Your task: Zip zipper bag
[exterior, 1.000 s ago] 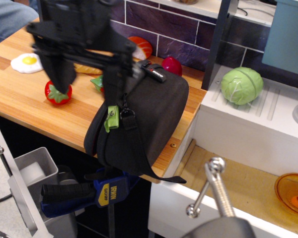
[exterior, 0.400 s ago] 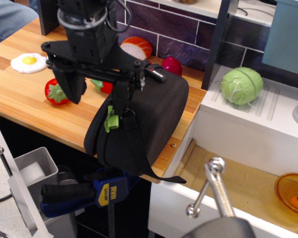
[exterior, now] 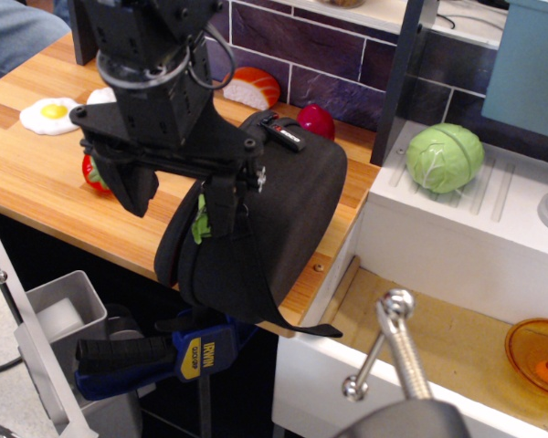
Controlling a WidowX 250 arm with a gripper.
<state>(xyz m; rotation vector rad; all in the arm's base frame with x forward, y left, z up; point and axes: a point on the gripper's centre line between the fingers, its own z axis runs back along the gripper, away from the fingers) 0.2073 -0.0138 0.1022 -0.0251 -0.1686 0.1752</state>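
The zipper bag (exterior: 292, 201), a rounded black fabric case, hangs over the front edge of the wooden counter (exterior: 36, 182). Its black strap (exterior: 256, 283) trails down, and its red-marked label (exterior: 288, 133) is on top. The lime-green pull tab (exterior: 200, 224) peeks out at the bag's left edge. My gripper (exterior: 176, 199) is open, its fingers spread wide. The right finger (exterior: 221, 212) lies against the bag right beside the pull tab and partly covers it. The left finger (exterior: 132, 187) hangs free over the counter.
On the counter are a fried egg toy (exterior: 50, 114), a red strawberry toy (exterior: 90, 173) mostly behind my gripper, a salmon piece (exterior: 256, 87) and a red ball (exterior: 316, 120). A blue clamp (exterior: 164, 354) sits below. A cabbage (exterior: 445, 157), white sink (exterior: 457, 246) and orange bowl (exterior: 537, 354) are on the right.
My gripper has shifted down and toward the bag. Its right finger now covers more of the green pull tab, and the strawberry toy is more hidden. The bag has not moved.
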